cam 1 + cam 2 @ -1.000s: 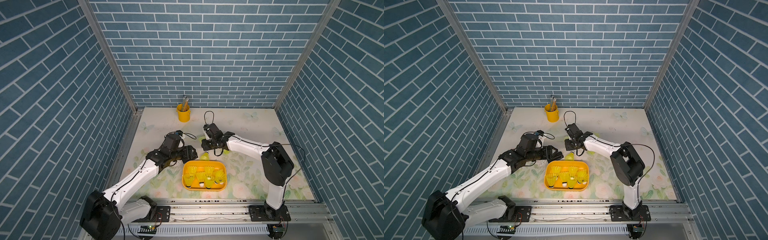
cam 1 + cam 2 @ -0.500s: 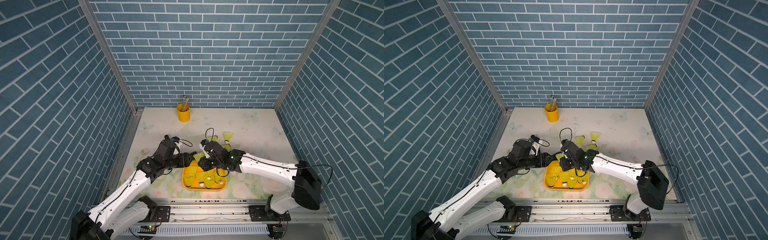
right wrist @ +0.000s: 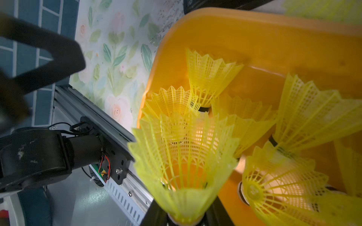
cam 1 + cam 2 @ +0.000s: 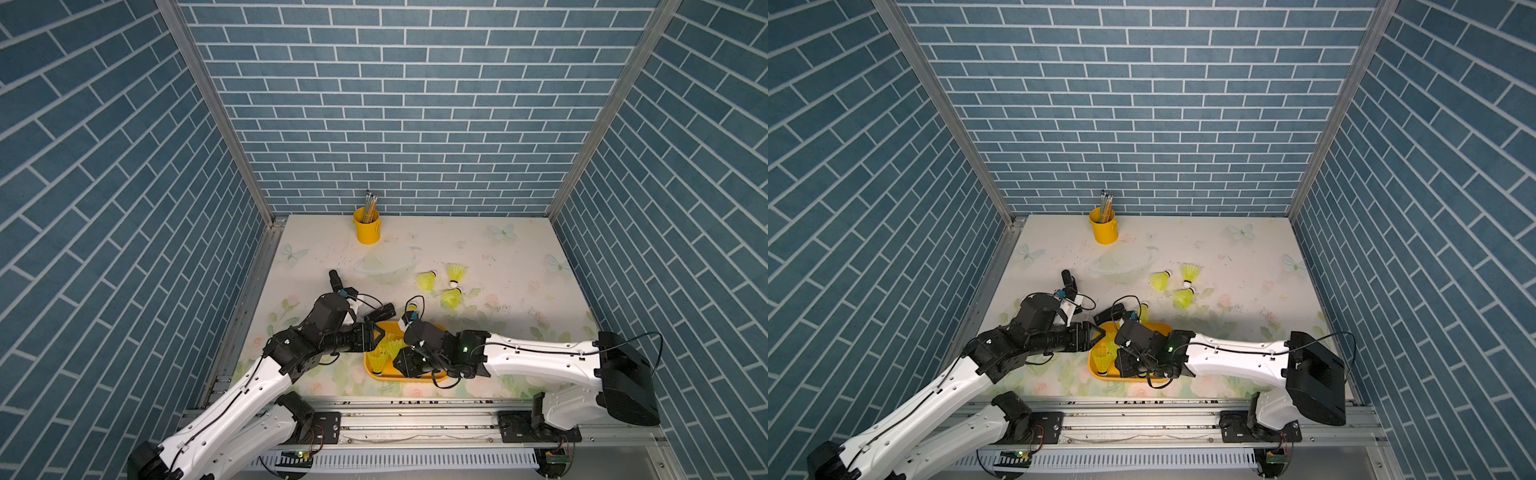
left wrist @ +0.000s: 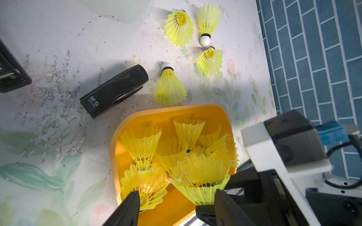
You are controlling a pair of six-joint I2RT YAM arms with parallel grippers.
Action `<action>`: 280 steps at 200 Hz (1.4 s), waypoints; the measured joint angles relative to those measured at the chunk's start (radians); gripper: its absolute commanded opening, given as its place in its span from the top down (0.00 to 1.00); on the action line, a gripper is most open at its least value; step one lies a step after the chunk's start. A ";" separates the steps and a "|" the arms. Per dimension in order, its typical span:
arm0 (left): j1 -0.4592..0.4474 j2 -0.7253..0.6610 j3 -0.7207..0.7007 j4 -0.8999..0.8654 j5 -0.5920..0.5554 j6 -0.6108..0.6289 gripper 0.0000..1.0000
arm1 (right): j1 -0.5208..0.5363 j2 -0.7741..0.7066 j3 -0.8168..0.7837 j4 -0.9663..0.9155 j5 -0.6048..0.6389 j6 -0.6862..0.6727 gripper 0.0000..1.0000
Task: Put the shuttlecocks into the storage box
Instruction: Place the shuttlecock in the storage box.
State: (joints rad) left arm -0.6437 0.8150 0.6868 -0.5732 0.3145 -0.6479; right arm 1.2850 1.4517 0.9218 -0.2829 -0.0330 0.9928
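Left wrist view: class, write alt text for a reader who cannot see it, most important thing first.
An orange tray holds a cluster of skirt-up yellow shuttlecocks, and the right gripper holds another shuttlecock over it. Four loose shuttlecocks and a black stapler lie on the floral table beyond.

Several neon-yellow shuttlecocks (image 5: 141, 140) skirt-up inside the orange storage box (image 5: 166, 114), four more loose outside it.
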 measured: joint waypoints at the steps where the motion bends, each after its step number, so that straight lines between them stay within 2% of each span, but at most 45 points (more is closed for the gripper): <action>1: -0.001 0.000 0.000 0.000 0.000 0.000 0.34 | 0.000 0.000 0.000 0.001 0.000 0.001 0.77; 78: -0.011 -0.050 -0.026 -0.019 0.001 -0.007 0.34 | 0.013 0.003 -0.022 0.052 0.025 0.108 0.76; 180: -0.024 -0.056 -0.032 -0.028 0.008 -0.011 0.34 | 0.028 0.026 -0.022 0.050 0.026 0.111 0.74; 280: -0.032 -0.099 -0.067 -0.115 0.087 0.009 0.35 | 0.029 0.058 -0.019 0.043 0.026 0.111 0.73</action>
State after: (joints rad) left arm -0.6758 0.7158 0.6201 -0.6880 0.4019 -0.6388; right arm 1.3136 1.5093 0.9024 -0.2398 -0.0074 1.1042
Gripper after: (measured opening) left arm 0.646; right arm 0.298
